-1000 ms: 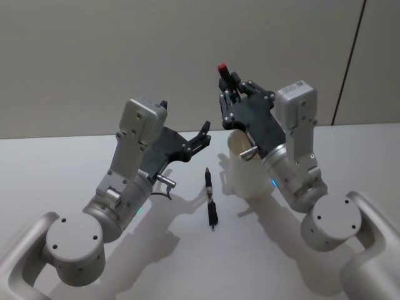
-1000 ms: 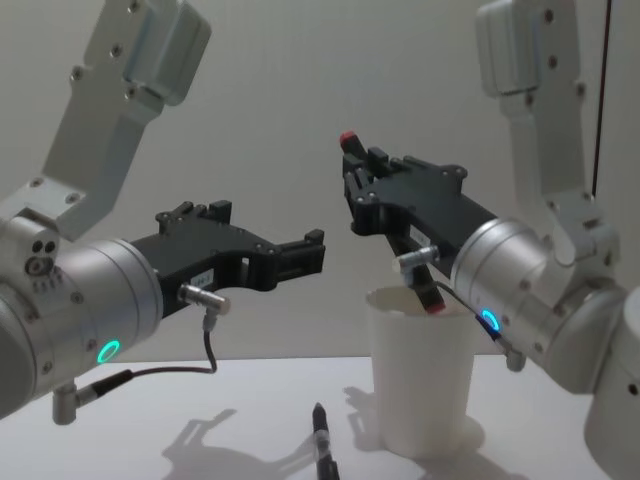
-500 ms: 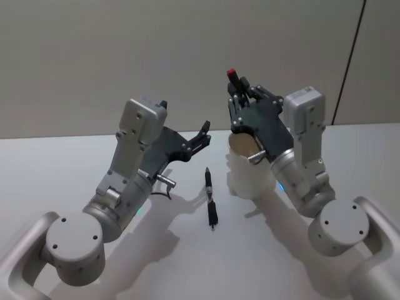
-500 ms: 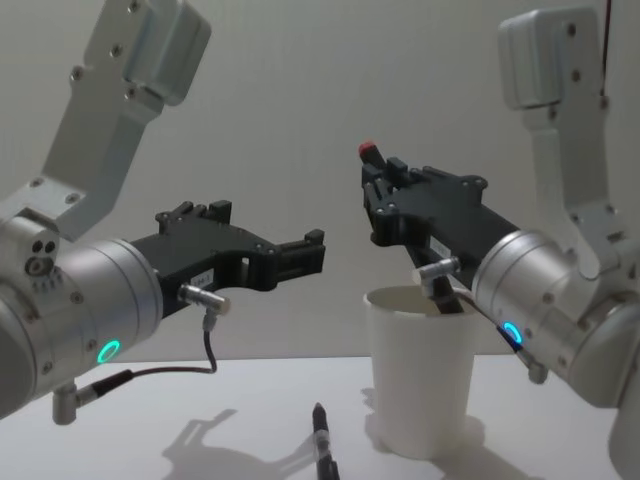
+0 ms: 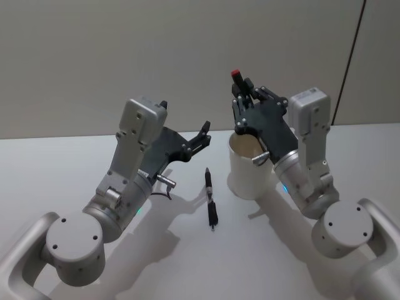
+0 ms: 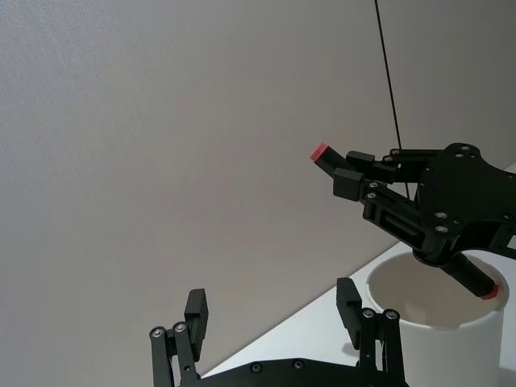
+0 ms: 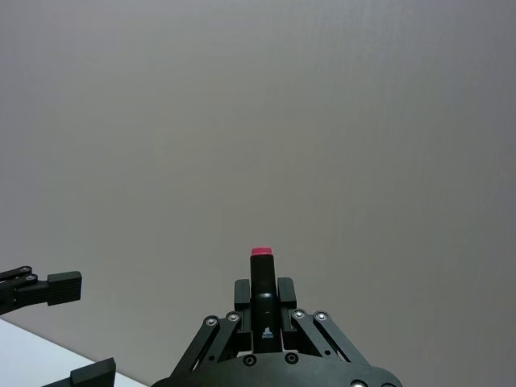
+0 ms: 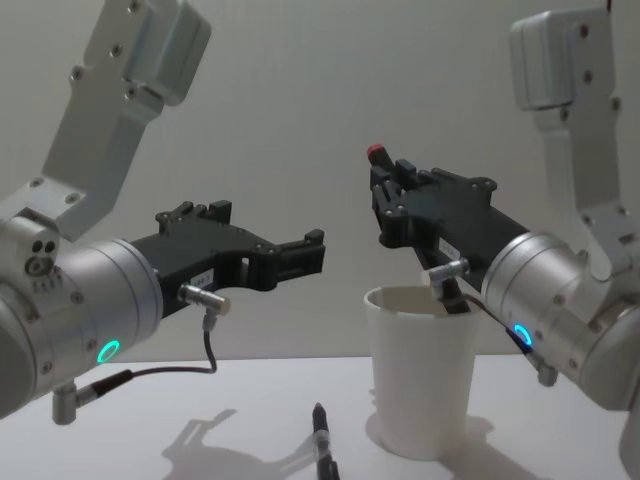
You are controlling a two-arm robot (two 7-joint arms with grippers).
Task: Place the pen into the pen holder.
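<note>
A black pen [image 5: 210, 199] lies on the white table [image 5: 62, 162] beneath the tips of the left gripper [image 5: 203, 136], whose jaws stand wide and empty. Beyond, the right gripper [image 5: 244, 94] clamps a tilted red-capped marker pen [image 5: 235, 74], its lower end inside the white paper cup [image 5: 247, 178] under those jaws.

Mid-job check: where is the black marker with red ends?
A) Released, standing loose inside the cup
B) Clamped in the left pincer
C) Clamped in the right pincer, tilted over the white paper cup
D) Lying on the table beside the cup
C: the right pincer is shut on the black marker with red ends, which slants down toward the mouth of the white paper cup; the left pincer hovers open and empty.
</note>
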